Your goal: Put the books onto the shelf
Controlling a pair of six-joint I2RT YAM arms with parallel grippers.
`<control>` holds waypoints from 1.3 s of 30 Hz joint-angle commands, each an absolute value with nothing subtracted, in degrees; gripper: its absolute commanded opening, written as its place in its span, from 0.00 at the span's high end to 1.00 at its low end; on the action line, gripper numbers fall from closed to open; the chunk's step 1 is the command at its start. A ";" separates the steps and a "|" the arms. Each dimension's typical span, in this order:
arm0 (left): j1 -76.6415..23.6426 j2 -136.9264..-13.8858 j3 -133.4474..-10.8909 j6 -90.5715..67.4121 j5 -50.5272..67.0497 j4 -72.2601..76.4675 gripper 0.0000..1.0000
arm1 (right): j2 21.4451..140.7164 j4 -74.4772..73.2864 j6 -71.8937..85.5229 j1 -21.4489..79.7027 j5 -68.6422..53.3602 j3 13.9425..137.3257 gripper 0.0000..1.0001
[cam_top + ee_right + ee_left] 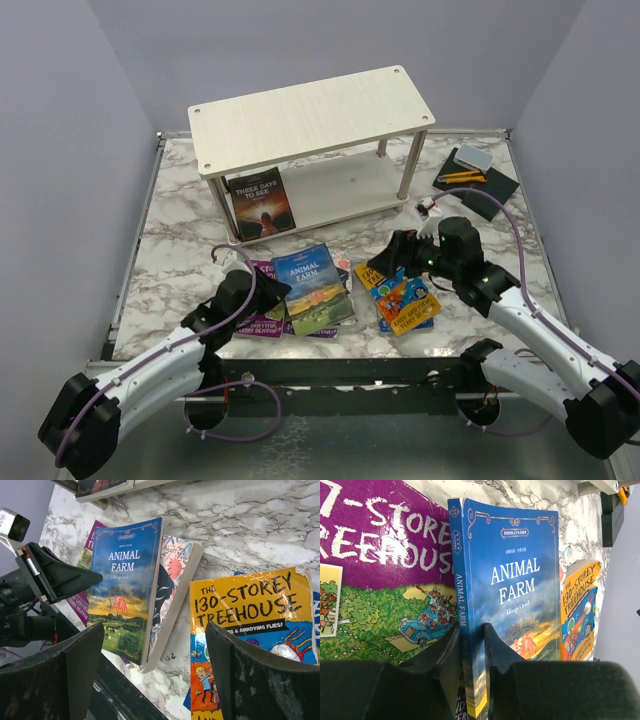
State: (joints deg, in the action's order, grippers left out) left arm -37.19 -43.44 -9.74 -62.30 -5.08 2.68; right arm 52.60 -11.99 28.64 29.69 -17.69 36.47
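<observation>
The marble table [180, 200] carries the shelf [310, 115] along its far edge. One dark book [262, 203] already stands at the left end of the lower tier. The other books lie flat and overlapping near the middle of the near edge, well short of the shelf.

The one I care about is Animal Farm [314, 288]. It sits on top of the purple Treehouse book [258, 325], with Little Women [172, 575] under its right side. Its long axis runs roughly from near edge to far edge, with the spine on the left.

My left gripper [278, 292] is the nearer one. It sits at that spine edge, clenched on Animal Farm with a finger against each face. The shelf lies straight beyond it.

My right gripper [390, 258] hangs released, jaws wide, over the orange 130-Storey Treehouse [402, 295] to the right, holding nothing.
</observation>
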 commanded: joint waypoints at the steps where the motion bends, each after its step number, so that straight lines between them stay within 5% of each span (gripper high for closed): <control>1: -37.25 -41.43 -9.01 -60.73 -1.81 -1.19 1.00 | 51.84 -10.78 29.98 30.15 -20.34 35.04 0.14; 26: -37.16 -30.52 -19.94 -58.34 4.83 1.93 1.00 | 56.91 -0.57 35.36 30.48 -31.46 32.37 0.18; 39: -37.18 -31.71 -24.18 -61.51 13.96 16.97 1.00 | 59.13 5.85 38.00 30.94 -33.27 33.79 0.18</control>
